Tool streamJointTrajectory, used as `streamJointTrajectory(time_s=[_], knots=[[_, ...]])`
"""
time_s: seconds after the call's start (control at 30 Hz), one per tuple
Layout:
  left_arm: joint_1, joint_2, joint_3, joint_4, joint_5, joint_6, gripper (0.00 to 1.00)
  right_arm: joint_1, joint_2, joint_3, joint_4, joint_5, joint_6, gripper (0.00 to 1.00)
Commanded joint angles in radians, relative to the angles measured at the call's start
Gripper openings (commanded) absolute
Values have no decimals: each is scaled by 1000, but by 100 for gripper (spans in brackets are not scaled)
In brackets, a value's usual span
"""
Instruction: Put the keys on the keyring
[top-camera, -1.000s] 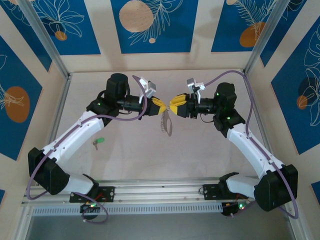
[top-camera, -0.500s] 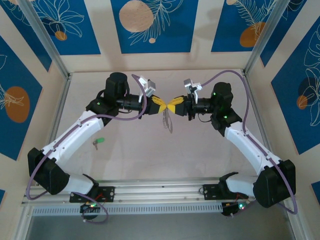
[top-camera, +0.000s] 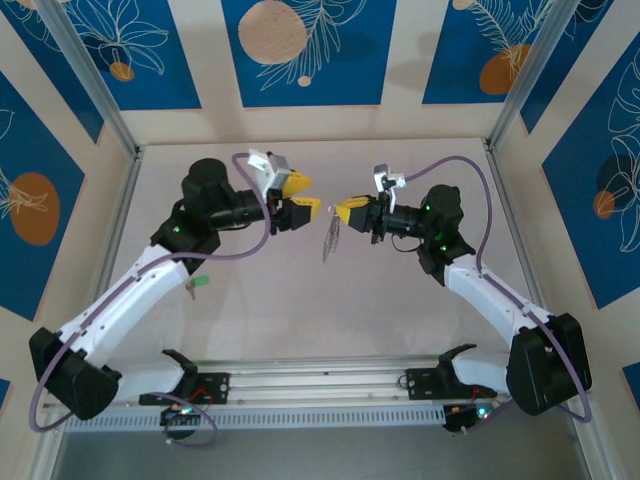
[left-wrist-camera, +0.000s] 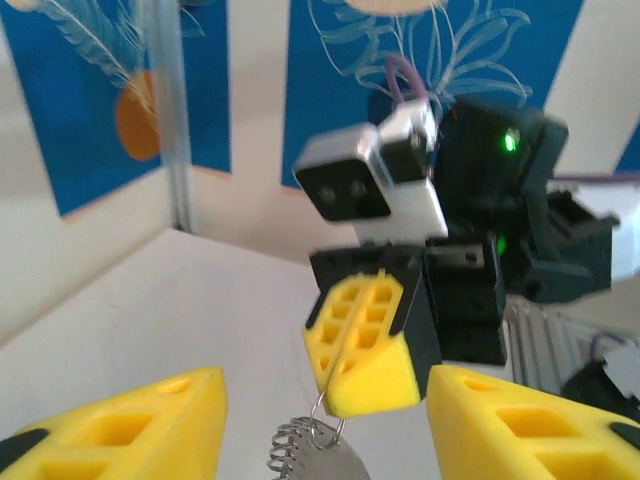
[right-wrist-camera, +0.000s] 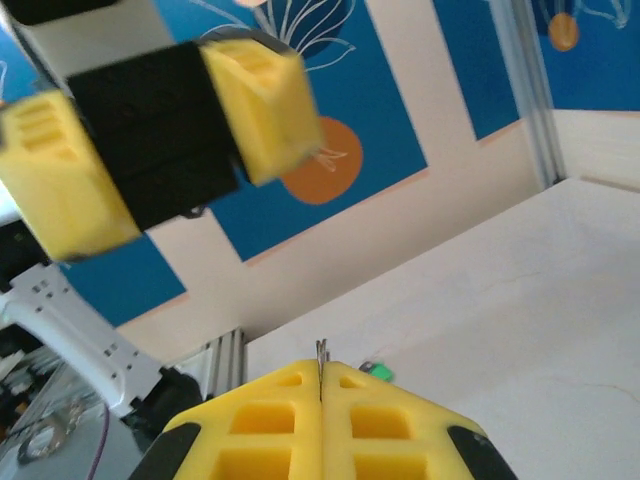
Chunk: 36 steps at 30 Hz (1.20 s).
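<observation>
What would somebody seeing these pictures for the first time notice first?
Above the middle of the table, two yellow-fingered grippers face each other tip to tip. The right gripper is pinched shut on the keyring, which dangles below its fingertips, and the left gripper opposite stands open and holds nothing. Off to the left, a small pale-green piece lies on the table.

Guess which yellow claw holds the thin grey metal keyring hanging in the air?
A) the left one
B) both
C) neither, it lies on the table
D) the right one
D: the right gripper is pinched shut on the thin grey metal keyring, while the left gripper stands open and apart from it.
</observation>
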<state>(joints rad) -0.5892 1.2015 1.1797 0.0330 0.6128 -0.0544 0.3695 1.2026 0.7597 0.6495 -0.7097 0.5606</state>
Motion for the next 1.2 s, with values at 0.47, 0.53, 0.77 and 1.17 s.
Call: streamJointTrajectory(time_s=[0.47, 0.53, 0.77, 1.17], knots=[[26, 59, -160, 340, 70, -274, 48, 34, -79, -51, 250, 228, 125, 0], [29, 72, -166, 401, 94, -314, 48, 35, -78, -46, 245, 226, 127, 0], [42, 136, -199, 651, 163, -497, 49, 35, -74, -42, 248, 220, 137, 0], [42, 222, -190, 829, 217, -631, 41, 34, -63, -36, 251, 211, 143, 0]])
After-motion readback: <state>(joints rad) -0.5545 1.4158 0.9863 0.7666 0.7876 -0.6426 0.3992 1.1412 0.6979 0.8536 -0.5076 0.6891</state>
